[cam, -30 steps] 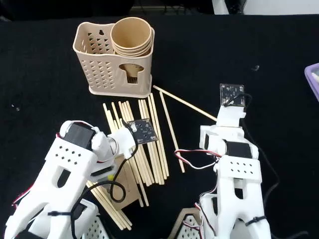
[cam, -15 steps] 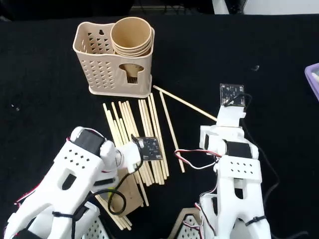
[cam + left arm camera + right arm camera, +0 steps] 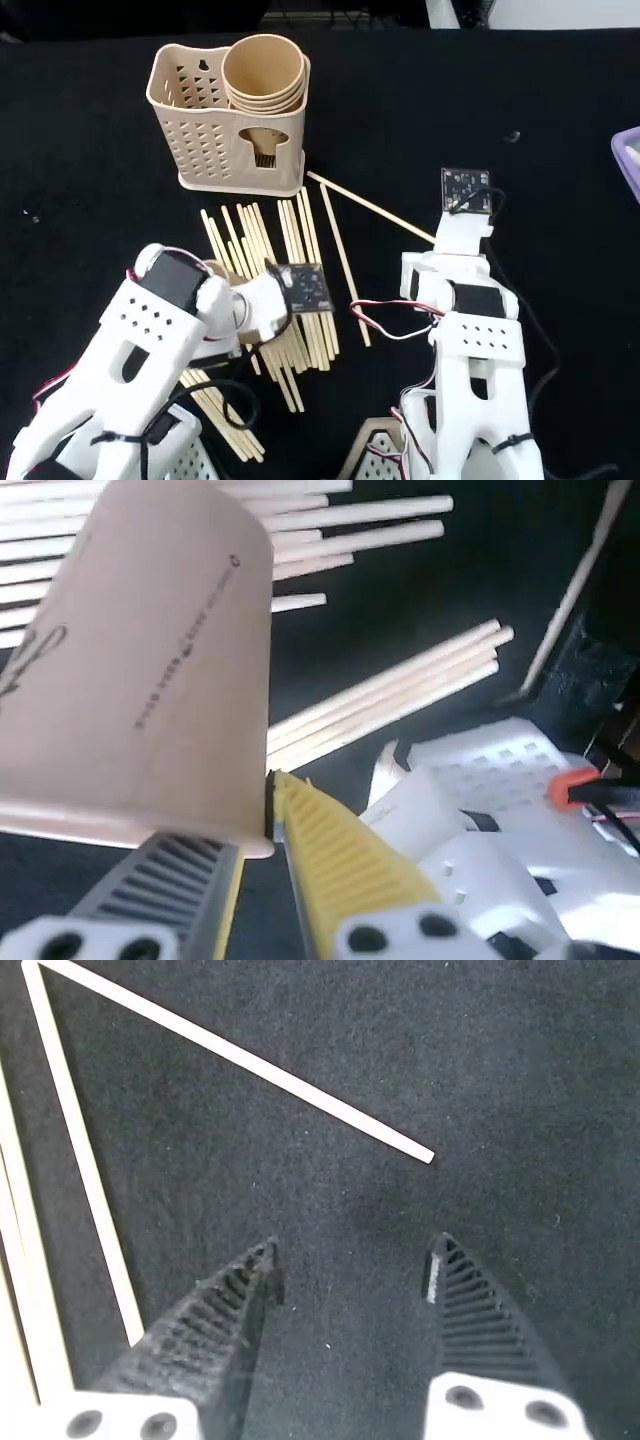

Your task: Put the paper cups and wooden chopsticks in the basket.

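As the left gripper [image 3: 258,825] pinched only the rim of the tan paper cup [image 3: 140,670] over the pale wooden chopsticks [image 3: 300,240], on the near side of the beige slotted basket [image 3: 200,150], the cup risked slipping loose, while the right gripper [image 3: 350,1270] hung with its fingers spread.

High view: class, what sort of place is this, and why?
Likely a robot test bench: white left arm and right arm at a black table, with a basket, cups and loose chopsticks.

Even light, faint shadows on the black table [image 3: 100,250], bright wash across the paper cup [image 3: 150,660]
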You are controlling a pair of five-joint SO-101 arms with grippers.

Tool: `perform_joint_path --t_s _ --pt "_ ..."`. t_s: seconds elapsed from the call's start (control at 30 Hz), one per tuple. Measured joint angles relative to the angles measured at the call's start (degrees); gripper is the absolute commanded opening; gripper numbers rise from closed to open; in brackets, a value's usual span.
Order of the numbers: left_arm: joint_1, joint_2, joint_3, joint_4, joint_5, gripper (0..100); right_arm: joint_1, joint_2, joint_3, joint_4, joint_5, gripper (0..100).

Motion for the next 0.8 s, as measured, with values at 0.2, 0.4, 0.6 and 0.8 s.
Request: perform_joint_path --t_s 0.2,0.4,0.6,0.8 --pt "0.0 0.0 -1.9 0.2 5.6 3 0.0 0.0 0.0 0.0 0.0 23.0" --pt "-11.3 0.4 -1.4 0.2 5.1 3 0.0 0.0 0.0 0.0 0.0 23.0" --pt "-19.7 8.1 0.4 0.2 -5.7 5 0.0 0.0 0.0 0.0 0.0 23.0" --pt "-20.2 17.5 -4.9 0.2 -4.0 16 0.0 0.0 0.4 0.0 0.0 23.0"
